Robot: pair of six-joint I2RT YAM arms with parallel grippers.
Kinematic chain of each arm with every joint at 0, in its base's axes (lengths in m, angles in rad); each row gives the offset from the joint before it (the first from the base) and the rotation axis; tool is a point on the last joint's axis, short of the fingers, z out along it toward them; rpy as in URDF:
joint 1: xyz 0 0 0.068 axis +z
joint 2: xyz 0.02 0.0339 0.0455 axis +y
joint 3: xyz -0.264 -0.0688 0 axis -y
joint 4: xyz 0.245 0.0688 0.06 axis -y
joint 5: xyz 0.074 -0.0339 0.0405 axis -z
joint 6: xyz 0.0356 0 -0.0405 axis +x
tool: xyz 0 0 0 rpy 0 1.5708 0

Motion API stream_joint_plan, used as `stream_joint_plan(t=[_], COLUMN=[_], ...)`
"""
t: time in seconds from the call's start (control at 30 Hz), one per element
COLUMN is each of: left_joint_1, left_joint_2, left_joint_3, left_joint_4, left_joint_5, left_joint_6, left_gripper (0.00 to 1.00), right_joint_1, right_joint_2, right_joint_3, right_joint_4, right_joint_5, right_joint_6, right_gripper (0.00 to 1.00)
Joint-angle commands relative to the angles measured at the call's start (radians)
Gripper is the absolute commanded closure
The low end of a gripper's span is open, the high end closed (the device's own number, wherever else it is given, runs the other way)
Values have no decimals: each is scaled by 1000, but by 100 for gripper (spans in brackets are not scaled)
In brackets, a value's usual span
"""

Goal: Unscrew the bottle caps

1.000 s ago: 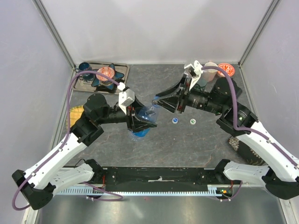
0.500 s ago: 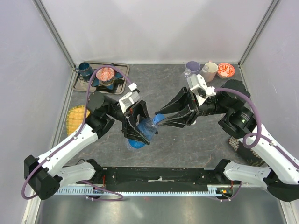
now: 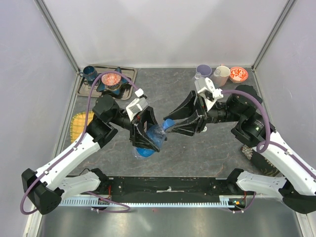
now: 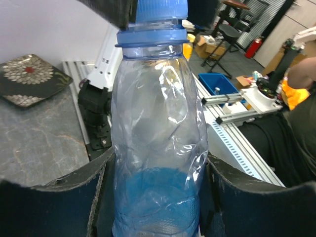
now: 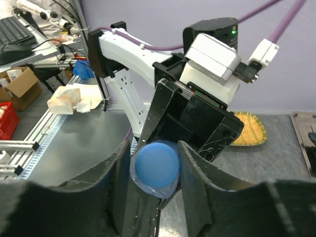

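A crumpled blue-tinted bottle (image 3: 153,135) hangs tilted above the table, neck toward the right arm. My left gripper (image 3: 147,138) is shut on its lower body; in the left wrist view both fingers press the bottle (image 4: 158,123) near its blue base. Its blue cap (image 4: 160,10) is on the neck. My right gripper (image 3: 170,125) is opening around that cap (image 5: 156,165), a finger on each side, with the left gripper's black body (image 5: 197,118) behind. The other bottles are not clearly seen.
A dark tray (image 3: 129,71) with a cup and a red bowl sits at the back left, and a yellow woven mat (image 3: 79,122) lies beside the left arm. A lilac cup (image 3: 203,70), a beige cup (image 3: 222,75) and a red bowl (image 3: 238,74) stand at the back right.
The left arm has swung the bottle's neck toward the right. The right gripper has moved at about the same height, its fingers around the cap, and two small loose caps on the table are now hidden behind it.
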Motion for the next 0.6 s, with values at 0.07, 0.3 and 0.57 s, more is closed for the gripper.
stream_joint_plan(t=[0.07, 0.3, 0.57], left_joint_1=[6, 6, -66], left_joint_2=[-27, -34, -82], left_joint_3=[64, 72, 66], left_joint_4=[-223, -289, -387], left_joint_5=[-170, -263, -747], left_joint_6=[231, 287, 449], left_gripper=[59, 59, 57], right_joint_1=[16, 16, 16], right_joint_2=[-13, -8, 26], right_joint_3=[37, 112, 185], right_joint_4=[-54, -86, -212], right_joint_5=[132, 345, 896], right_joint_6=[83, 117, 280], right_gripper=[32, 10, 9])
